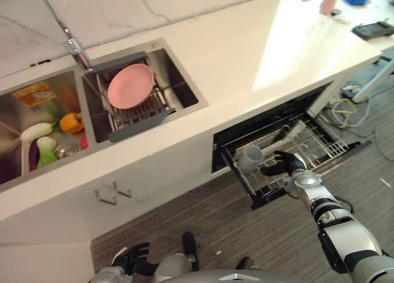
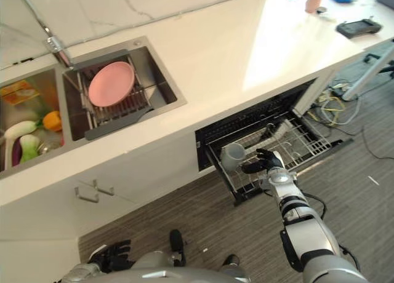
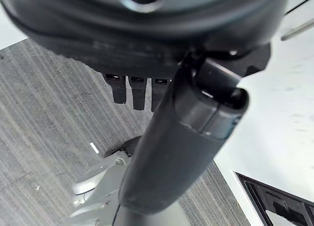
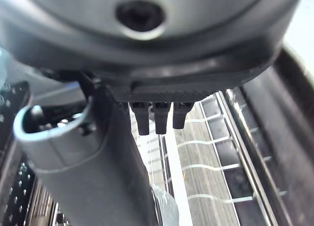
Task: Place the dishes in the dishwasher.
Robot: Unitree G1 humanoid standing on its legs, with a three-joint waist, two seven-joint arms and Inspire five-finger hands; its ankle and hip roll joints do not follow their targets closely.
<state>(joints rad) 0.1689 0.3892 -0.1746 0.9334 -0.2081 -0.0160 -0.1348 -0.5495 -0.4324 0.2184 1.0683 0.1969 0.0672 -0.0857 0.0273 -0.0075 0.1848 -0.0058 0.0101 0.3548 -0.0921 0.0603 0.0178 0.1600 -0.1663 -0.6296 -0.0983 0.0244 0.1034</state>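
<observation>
Mid-right in the left eye view, the pulled-out dishwasher rack (image 1: 320, 149) holds a grey cup (image 1: 250, 158). The right hand (image 1: 282, 163) beside it is loosely spread, empty. The pink plate (image 1: 130, 85) sits upper left in the sink rack (image 1: 161, 108). The left hand (image 1: 130, 258), bottom left, hangs relaxed.

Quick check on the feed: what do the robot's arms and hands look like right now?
The right arm is silver-grey, built of rounded segments with dark bands at the joints. The right hand is dark, almost black, with separate fingers. The left hand is equally dark, on a silver-grey wrist.
</observation>
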